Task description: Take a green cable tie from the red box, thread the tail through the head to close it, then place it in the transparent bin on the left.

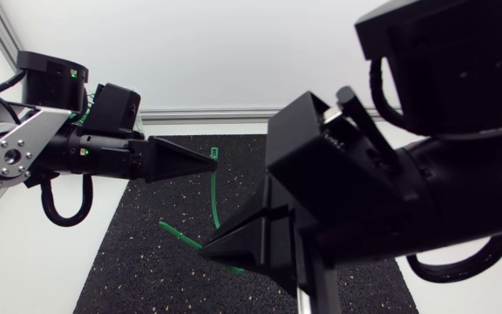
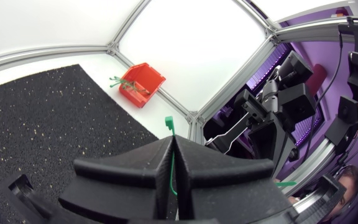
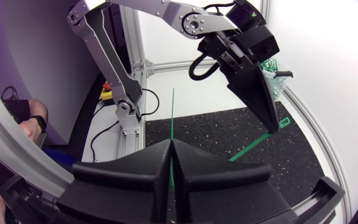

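A green cable tie [image 1: 213,196] hangs in a curve above the black mat, between my two grippers. My left gripper [image 1: 212,160] is shut on the tie just below its head [image 2: 169,123], which pokes out past the fingertips. My right gripper [image 1: 203,251], large in the foreground, is shut on the tail end, and the thin tail [image 3: 173,112] sticks out ahead of its fingertips. In the right wrist view the strap [image 3: 253,144] runs up to my left gripper [image 3: 272,127]. The red box [image 2: 143,84] holds more green ties. The transparent bin [image 3: 271,74] shows behind my left arm.
The black speckled mat [image 1: 138,262] covers the table under both arms. A silver frame rail [image 1: 199,114] runs along the far edge. The red box sits off the mat near a frame corner.
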### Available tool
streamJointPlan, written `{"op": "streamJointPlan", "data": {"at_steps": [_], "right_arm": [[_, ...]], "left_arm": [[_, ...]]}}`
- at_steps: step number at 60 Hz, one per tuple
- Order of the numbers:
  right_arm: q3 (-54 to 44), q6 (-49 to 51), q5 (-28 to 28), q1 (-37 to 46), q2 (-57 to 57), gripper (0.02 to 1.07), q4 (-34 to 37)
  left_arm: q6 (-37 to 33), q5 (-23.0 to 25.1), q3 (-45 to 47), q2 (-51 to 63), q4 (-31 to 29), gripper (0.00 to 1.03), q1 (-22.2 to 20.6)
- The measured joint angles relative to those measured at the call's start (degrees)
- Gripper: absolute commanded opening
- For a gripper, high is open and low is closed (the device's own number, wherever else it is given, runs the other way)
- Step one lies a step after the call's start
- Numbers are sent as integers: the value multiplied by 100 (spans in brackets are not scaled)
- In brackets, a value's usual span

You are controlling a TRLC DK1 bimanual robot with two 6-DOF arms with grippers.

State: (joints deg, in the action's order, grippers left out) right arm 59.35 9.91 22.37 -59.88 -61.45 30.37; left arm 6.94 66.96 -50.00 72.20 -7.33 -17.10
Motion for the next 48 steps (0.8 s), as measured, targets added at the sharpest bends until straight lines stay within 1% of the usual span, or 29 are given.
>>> {"op": "streamJointPlan", "data": {"at_steps": [2,3,5,8,11,17,23,28,40,48], "right_arm": [[52,94,168,26,22,7,129],[79,192,393,87,46,7,243],[85,229,625,192,105,7,293],[181,214,721,393,177,7,452],[396,197,739,542,170,7,680],[741,35,745,599,103,7,896],[914,-94,761,605,61,7,1001],[1045,-254,898,610,17,7,1259],[1344,-1259,951,713,-72,7,1408],[1552,-2002,957,710,-96,7,1473]], "left_arm": [[289,-17,133,-109,376,4,-46],[446,-50,205,-170,577,4,-79],[649,-127,291,-254,791,4,-120],[861,-151,378,-334,938,4,-173],[990,-155,431,-367,979,4,-210],[1102,-177,466,-380,988,4,-223],[1134,-192,544,-485,997,4,-234],[1137,-192,592,-603,1001,4,-260],[1174,-195,680,-769,1071,4,-260],[1405,-282,835,-944,1397,4,-278]]}}
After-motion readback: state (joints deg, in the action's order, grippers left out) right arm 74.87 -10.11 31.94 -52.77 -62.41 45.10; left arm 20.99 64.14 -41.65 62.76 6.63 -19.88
